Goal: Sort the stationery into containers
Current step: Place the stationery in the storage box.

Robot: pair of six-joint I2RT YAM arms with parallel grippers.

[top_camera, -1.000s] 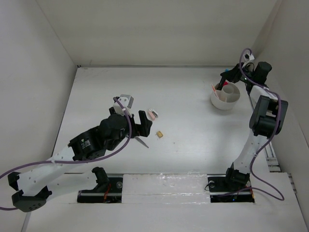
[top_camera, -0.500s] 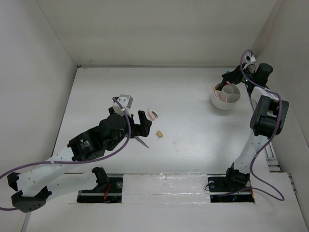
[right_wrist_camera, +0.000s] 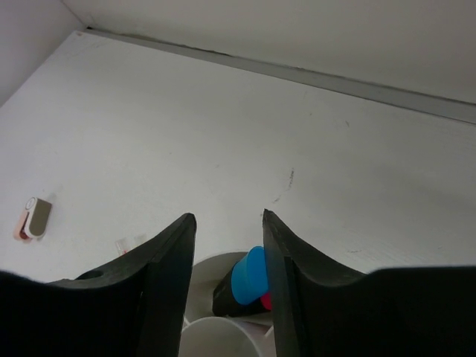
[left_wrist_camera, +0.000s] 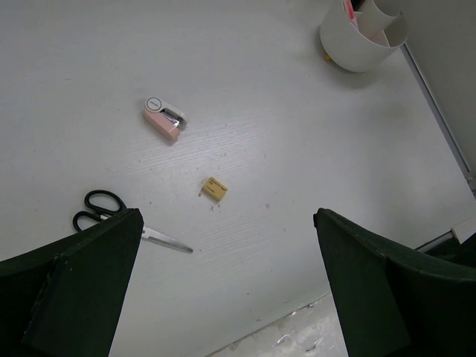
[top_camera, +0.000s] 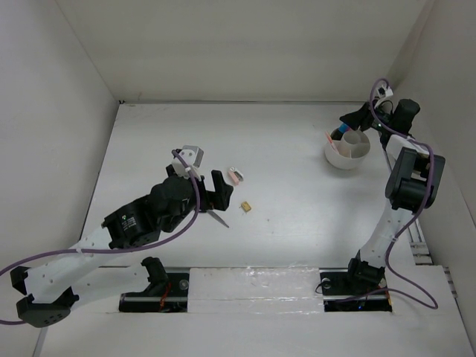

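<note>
Three loose items lie left of centre in the top external view: black-handled steel scissors, a small pinkish stapler and a tiny tan piece; the left gripper hovers over them with its jaws fully apart, holding nothing; at far right the right gripper hangs over the shallow round white bowl.

Left wrist view: the scissors lie flat at near left; they are rigid and thin, probably hard to get fingers under, and best taken across the handle loops or the pivot; the stapler looks light and rigid, so grip across its narrow sides; the tan piece is very light and liable to skid.

Right wrist view: a black marker with blue cap stands in the bowl between parted jaws; a gap shows beside the cap, so it is not clamped; it is stiff, smooth and likely slippery.

No writing is legible; a round mark on the stapler is too small to read.
</note>
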